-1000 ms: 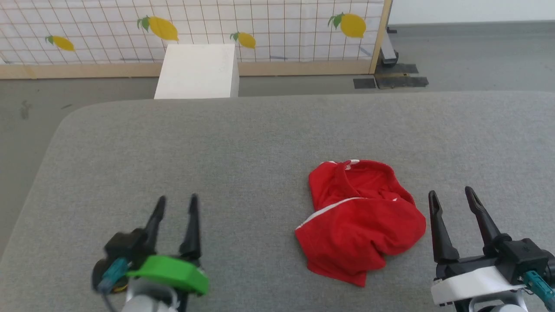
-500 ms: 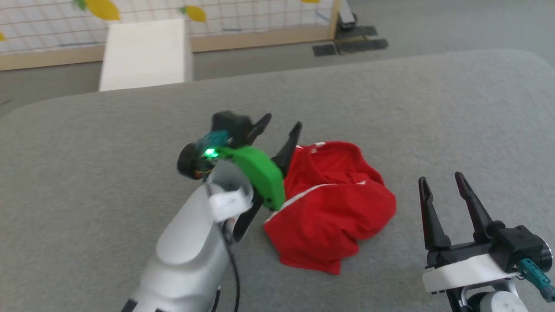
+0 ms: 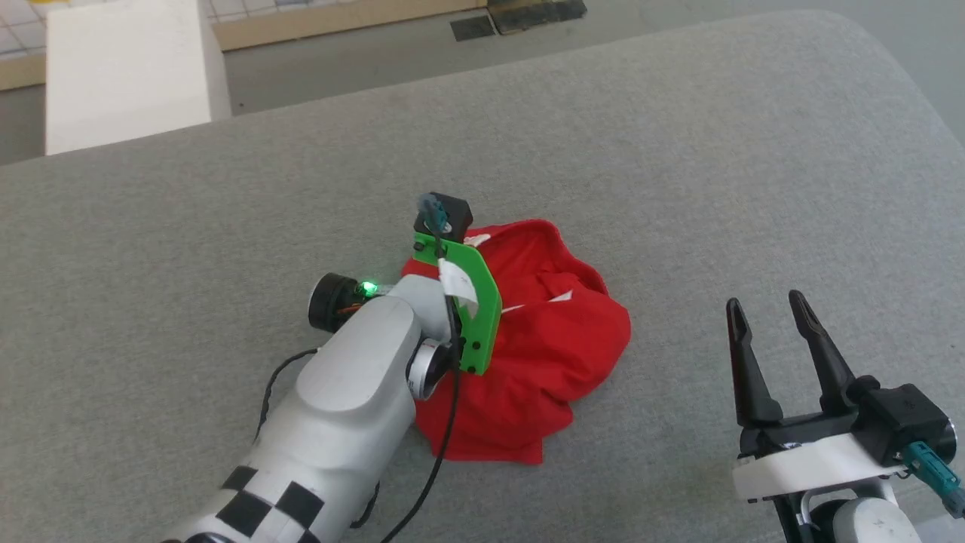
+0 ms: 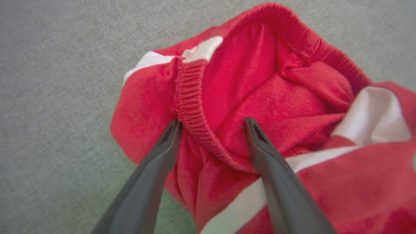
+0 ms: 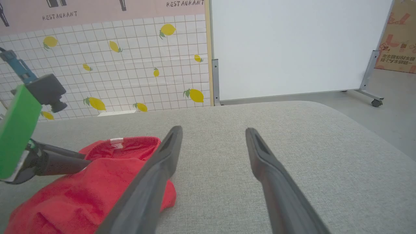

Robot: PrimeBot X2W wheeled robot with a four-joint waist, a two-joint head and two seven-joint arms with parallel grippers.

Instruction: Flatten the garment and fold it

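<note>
The garment (image 3: 558, 339) is a crumpled red heap with white stripes on the grey padded surface, its elastic waistband (image 4: 191, 107) facing up. My left gripper (image 4: 213, 123) is open and points down onto the heap's far-left part. One finger stands on each side of the waistband, tips at the cloth, with nothing pinched. In the head view the left wrist's green bracket (image 3: 475, 302) hides those fingers. My right gripper (image 3: 769, 317) stands open over bare surface to the right of the garment (image 5: 81, 191), apart from it.
The grey padded surface (image 3: 678, 151) has a rounded far edge, with floor beyond it. A white box (image 3: 124, 72) stands past the far-left edge. A lemon-patterned panel (image 5: 113, 65) and a whiteboard (image 5: 292, 48) stand behind. Bare surface lies right of the garment.
My left arm swung from the lower left up and right, ending over the garment's waistband, still open. The head camera tilted down and turned. My right gripper moved a little away from the garment.
</note>
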